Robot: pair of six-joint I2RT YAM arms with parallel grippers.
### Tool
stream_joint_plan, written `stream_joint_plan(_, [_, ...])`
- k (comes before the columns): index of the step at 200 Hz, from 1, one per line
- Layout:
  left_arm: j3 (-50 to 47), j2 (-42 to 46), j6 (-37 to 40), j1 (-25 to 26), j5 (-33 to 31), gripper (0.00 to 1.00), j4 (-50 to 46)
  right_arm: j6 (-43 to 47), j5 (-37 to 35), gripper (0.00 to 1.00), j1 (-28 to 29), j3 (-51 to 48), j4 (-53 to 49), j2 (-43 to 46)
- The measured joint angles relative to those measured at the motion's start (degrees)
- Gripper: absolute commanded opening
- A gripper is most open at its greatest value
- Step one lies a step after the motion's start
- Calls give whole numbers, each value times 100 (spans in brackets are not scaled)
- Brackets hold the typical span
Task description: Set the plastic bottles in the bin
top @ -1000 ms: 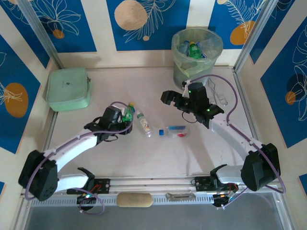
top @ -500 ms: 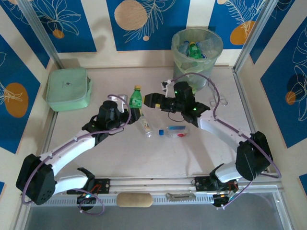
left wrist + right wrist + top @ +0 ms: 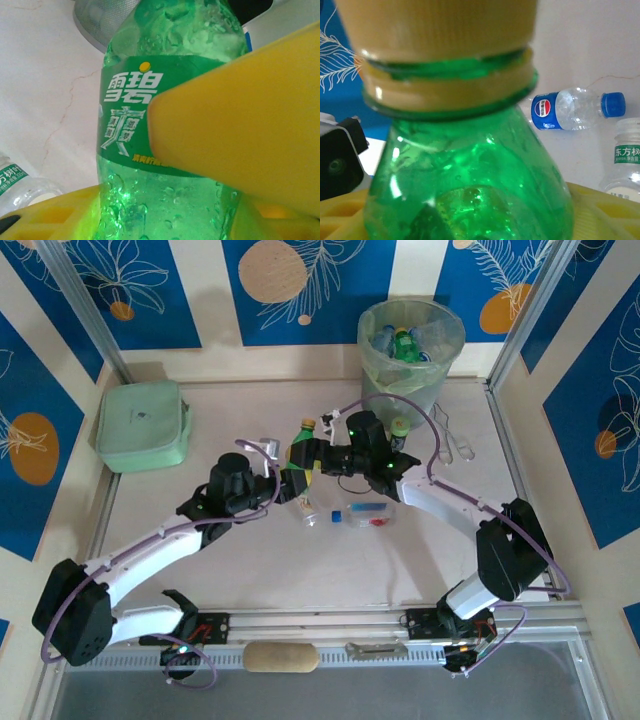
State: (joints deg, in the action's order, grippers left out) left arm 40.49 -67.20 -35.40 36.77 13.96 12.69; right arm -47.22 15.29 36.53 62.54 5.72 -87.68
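Note:
Over the middle of the table, a green bottle (image 3: 300, 452) with a yellow cap stands upright. My left gripper (image 3: 285, 478) is shut on its lower body; the left wrist view shows the green label (image 3: 125, 115) pressed between the yellow fingers (image 3: 240, 115). From the right, my right gripper (image 3: 314, 448) reaches in, jaws open on either side of the bottle's shoulder (image 3: 470, 165) just under the cap. Two more plastic bottles lie on the table: a clear one (image 3: 303, 505) and a blue-labelled one (image 3: 362, 514). The bin (image 3: 372, 380) at the back right holds several bottles.
A mint-green pouch (image 3: 142, 425) lies at the back left. The blue-labelled bottle (image 3: 575, 107) and the clear one (image 3: 626, 160) rest just in front of the held bottle. Wall panels close in the table's left, back and right edges.
My left gripper has lifted the green bottle off the table and carried it towards the centre. My right gripper has swung left from near the bin to the bottle's top, its jaws narrowing.

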Motion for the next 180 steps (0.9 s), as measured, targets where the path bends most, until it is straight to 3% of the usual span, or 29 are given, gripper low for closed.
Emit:
stream_joint_plan(70, [-66, 0, -59, 11, -24, 63, 20, 11, 37, 52, 11, 4, 66, -72])
stream_joint_plan(75, [-70, 0, -63, 11, -24, 66, 24, 13, 35, 52, 11, 4, 63, -72])
stream_joint_plan(95, [-85, 0, -131, 20, -22, 100, 61, 31, -59, 52, 15, 4, 0, -66])
stream_joint_plan(150, [-87, 42, -186, 39, -125, 100, 87, 168, -487, 51, -299, -109, -481, 120])
stream_joint_plan(180, [-232, 382, -243, 39, -822, 100, -280, 345, -664, 51, -855, -111, -796, 369])
